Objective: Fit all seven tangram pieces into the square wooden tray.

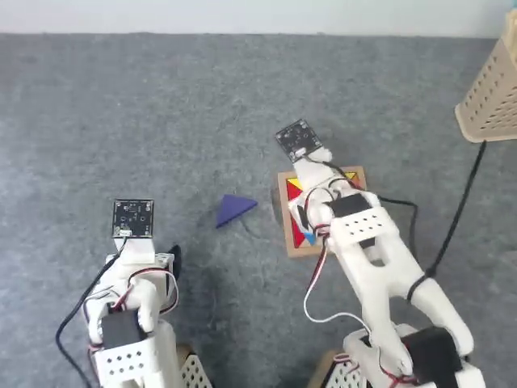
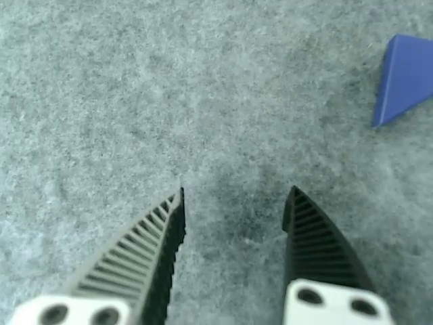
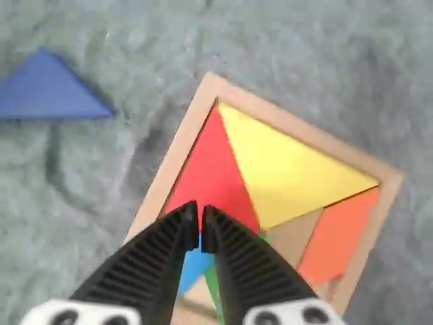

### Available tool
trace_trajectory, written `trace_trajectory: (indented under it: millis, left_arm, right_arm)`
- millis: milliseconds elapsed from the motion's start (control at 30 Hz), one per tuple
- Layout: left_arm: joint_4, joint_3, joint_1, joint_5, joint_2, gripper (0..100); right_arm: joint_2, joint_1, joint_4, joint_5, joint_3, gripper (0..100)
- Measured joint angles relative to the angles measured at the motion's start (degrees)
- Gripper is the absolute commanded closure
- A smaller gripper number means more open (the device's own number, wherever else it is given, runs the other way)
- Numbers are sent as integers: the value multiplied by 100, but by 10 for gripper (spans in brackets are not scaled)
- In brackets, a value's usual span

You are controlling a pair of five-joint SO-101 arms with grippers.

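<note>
We look down on a grey felt-covered table point(image 1: 121, 105) that runs back to a pale wall point(image 1: 242, 16). The square wooden tray point(image 3: 181, 139) lies right of centre and holds red point(image 3: 210, 176), yellow point(image 3: 284, 169) and orange point(image 3: 342, 237) pieces. The blue triangle point(image 1: 234, 209) lies on open felt to its left, apart from it. Our right jaws hang pressed together over the tray, gripping nothing. Our left jaws stand wide over bare felt. A perforated beige basket point(image 1: 493, 89) stands at the far right edge.
</note>
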Motion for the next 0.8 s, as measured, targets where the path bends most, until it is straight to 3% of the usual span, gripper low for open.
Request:
trace_trajectory:
  millis: [500, 800]
  left_arm:
    - [0, 0, 0, 0, 0, 775]
    - [0, 0, 0, 0, 0, 775]
  right_arm:
    - [1046, -9, -202, 0, -88, 992]
    - [1046, 615, -53, 9, -105, 992]
